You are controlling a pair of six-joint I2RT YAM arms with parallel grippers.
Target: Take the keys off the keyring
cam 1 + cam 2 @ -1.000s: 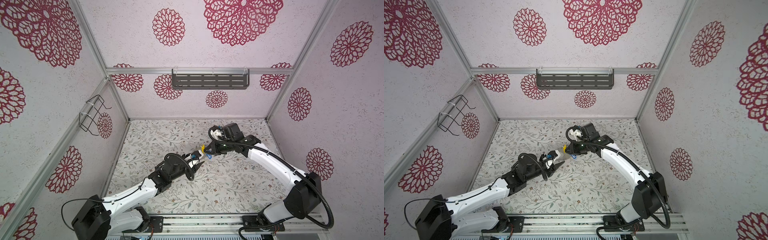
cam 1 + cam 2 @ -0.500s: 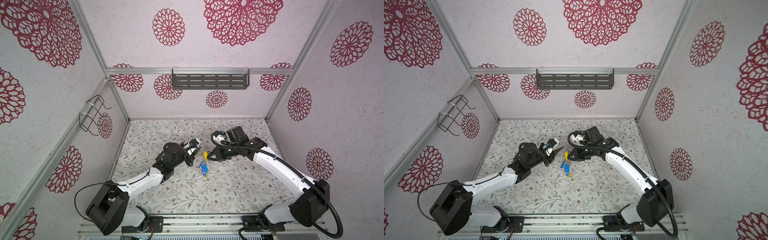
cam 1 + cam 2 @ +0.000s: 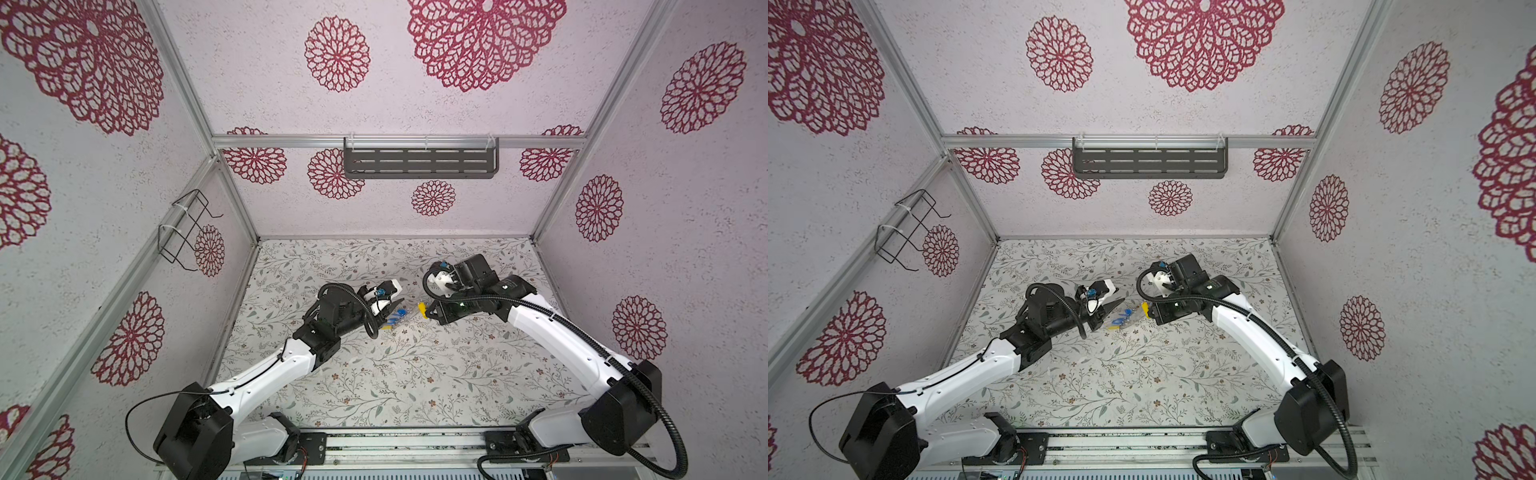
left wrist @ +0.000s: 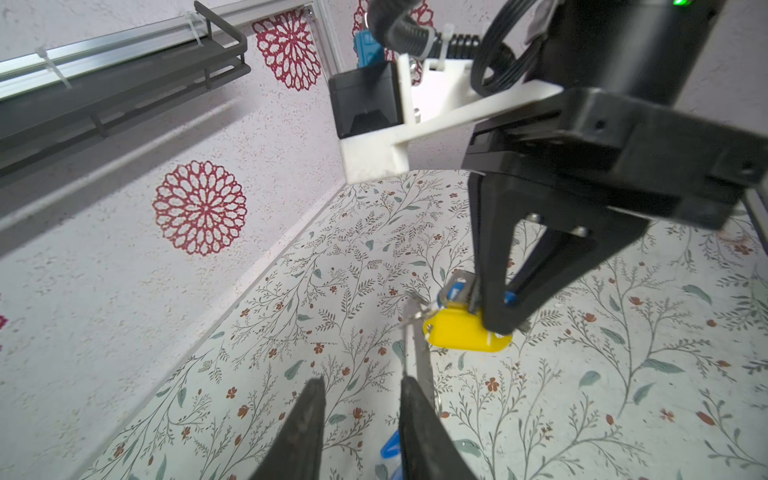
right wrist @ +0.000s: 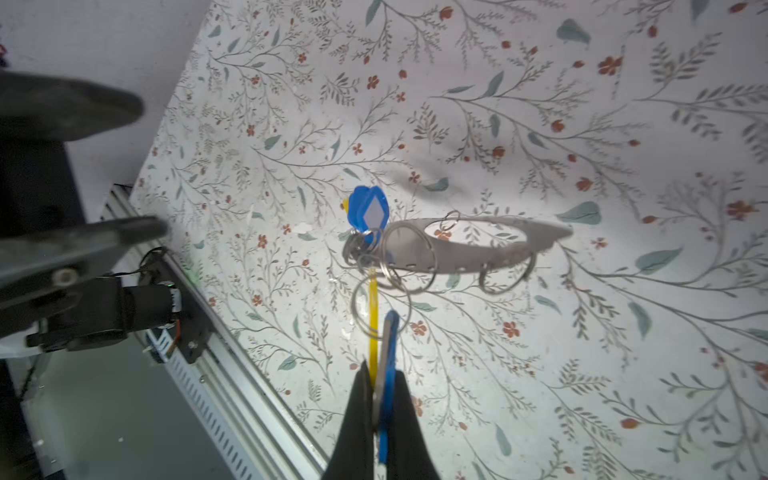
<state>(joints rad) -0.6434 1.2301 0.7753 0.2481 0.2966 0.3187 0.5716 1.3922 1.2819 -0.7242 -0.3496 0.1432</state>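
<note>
The right gripper clamps a yellow and a blue tag of the keys, between the arms.
The keyring, edge-on just beyond, is hard to make out in both top views; the left gripper has its jaws apart, empty.

Dark slotted shelf is mounted on the back wall, under an aluminium rail. Black wire rack is fixed on the left wall. Walls are papered with red rosettes. Surface is covered in a floral print. Metal track runs along its front edge.
</note>
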